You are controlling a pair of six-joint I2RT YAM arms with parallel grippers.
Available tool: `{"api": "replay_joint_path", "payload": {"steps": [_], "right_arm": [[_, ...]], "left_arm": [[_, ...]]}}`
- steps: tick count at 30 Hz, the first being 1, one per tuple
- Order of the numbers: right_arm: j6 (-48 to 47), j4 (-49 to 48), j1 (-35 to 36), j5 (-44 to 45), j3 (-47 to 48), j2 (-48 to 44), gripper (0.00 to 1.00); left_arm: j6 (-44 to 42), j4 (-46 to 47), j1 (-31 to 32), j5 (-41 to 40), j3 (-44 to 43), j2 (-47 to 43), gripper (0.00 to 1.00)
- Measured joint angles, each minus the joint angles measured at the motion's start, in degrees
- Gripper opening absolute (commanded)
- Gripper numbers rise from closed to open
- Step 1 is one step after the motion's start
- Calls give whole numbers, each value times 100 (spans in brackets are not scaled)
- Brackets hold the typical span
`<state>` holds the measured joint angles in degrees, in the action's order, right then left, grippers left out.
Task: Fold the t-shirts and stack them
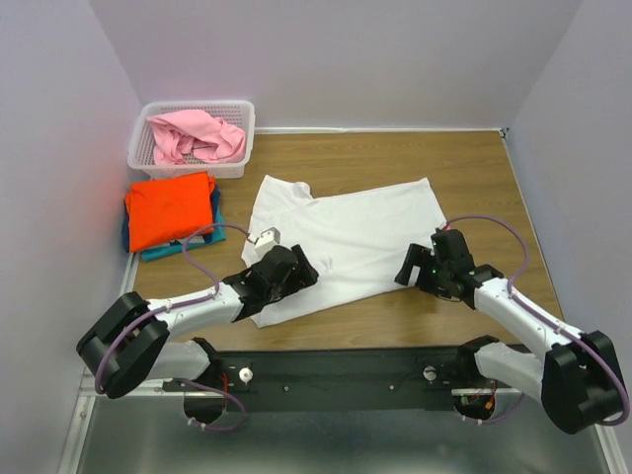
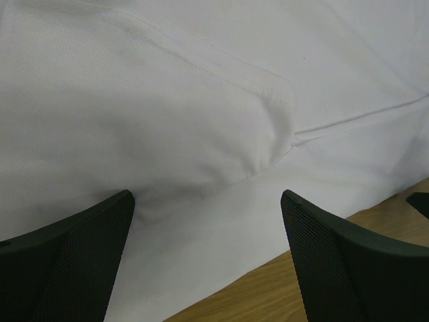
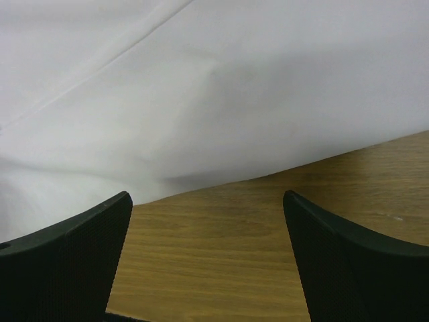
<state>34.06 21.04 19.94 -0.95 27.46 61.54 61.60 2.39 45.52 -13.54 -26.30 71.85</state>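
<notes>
- White cloth is being shown spread across the middle of the wooden table (image 1: 484,168): the white t-shirt (image 1: 346,227) is lying nearly flat, with its collar toward 10 o'clock and its hem toward 3 o'clock.
- The left gripper (image 1: 294,269) is being held over the shirt's 7 o'clock corner with its jaws spread wide and nothing caught between them. In the left wrist view, a seamed fold of the white cloth is being framed between the two black fingers (image 2: 80,261).
- The right gripper (image 1: 410,265) is being held at the shirt's 4 o'clock edge, released, with its jaws parted and nothing in them. In the right wrist view, the shirt's edge is being seen just ahead of the fingers (image 3: 74,261), with bare wood under the gap.
- The orange t-shirt (image 1: 170,209) is being kept folded at the table's 9 o'clock side, on top of the teal t-shirt (image 1: 176,249), whose edge is peeking out at 6 o'clock.
- The pink t-shirt (image 1: 197,136) is being held crumpled in the white basket (image 1: 243,111) at the table's 10 o'clock corner.
</notes>
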Motion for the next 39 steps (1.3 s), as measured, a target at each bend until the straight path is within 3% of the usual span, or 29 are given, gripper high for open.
{"api": "replay_joint_path", "payload": {"steps": [9, 19, 25, 32, 39], "right_arm": [[109, 205, 4, 546, 968, -177, 100], [308, 105, 4, 1419, 1836, 1862, 100], [407, 35, 4, 1613, 1849, 2365, 100], [529, -345, 13, 1705, 1392, 2238, 100], [907, -476, 13, 1408, 428, 1047, 100]], "left_arm": [[-15, -789, 0, -459, -138, -201, 98], [-382, -1303, 0, -874, -730, -804, 98], [-527, -1327, 0, -1082, -861, -1056, 98], [-557, -1462, 0, -1266, -861, -1099, 98], [-566, -1541, 0, -1416, -861, -1108, 98]]}}
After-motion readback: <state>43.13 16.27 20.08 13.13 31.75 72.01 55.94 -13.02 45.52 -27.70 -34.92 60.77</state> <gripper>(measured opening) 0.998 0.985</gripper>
